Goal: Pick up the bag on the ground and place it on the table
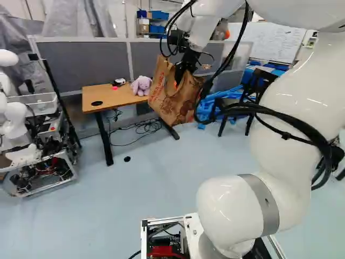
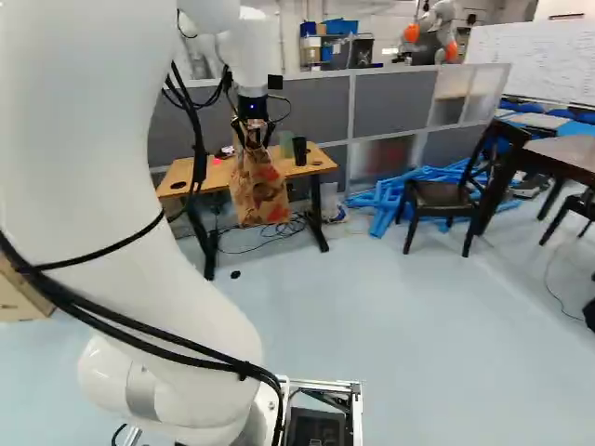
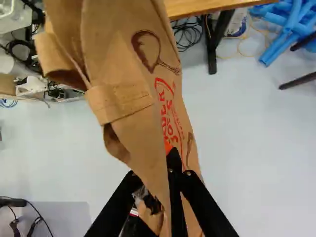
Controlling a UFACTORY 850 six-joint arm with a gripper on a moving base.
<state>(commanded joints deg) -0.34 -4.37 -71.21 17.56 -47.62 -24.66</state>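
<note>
Hand [image 2: 254, 139] closed around the paper bag [image 1: 171, 106], I hold it hanging below me. Ahead of me stands the wooden surface [image 1: 116, 98], bearing a purple plush toy [image 1: 142, 85].

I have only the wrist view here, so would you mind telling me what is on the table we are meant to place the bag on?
Observer: The left base view shows a purple plush toy on the table.
Operator: Thank you. Is there also anything upright that I might knock over?
Observer: Yes, in the right base view a dark cup stands on the tabletop.
Operator: And where does the bottom of the bag show against the table edge, please?
Observer: In the right base view, the bottom of the bag shows below the table's front edge, so it may need lifting before it goes over.
</note>
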